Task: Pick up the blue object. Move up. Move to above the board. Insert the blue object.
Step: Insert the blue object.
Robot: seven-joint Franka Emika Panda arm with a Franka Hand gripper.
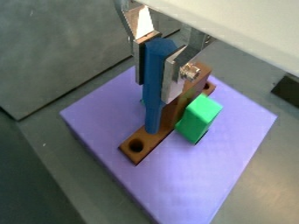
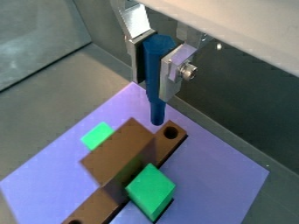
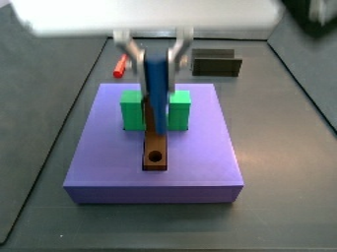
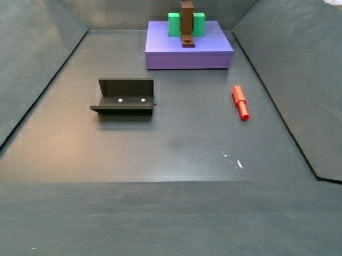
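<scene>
Showing as a thin, straight blue object [image 1: 155,83], hanging upright and reaching well below the fingertips. Sitting between the two silver fingers [image 2: 177,63] of the gripper [image 1: 163,54], jaws pinching the blue object near its upper end. In a wrist view, lower tip of the blue object [image 2: 158,96] hanging above the purple slab [image 2: 70,175], just beside the round hole [image 2: 172,134] at the end of the board [image 2: 117,166], not yet in it. Hole staying empty in both wrist views. Below the jaws, lying flat on the slab, the brown board [image 1: 163,122] flanked by green blocks [image 1: 200,119], one at each side in a side view [image 3: 132,110]. Well apart from the jaws, lying on the grey floor [image 4: 174,150]: the red stick [image 4: 241,101] and the dark fixture [image 4: 124,97]
</scene>
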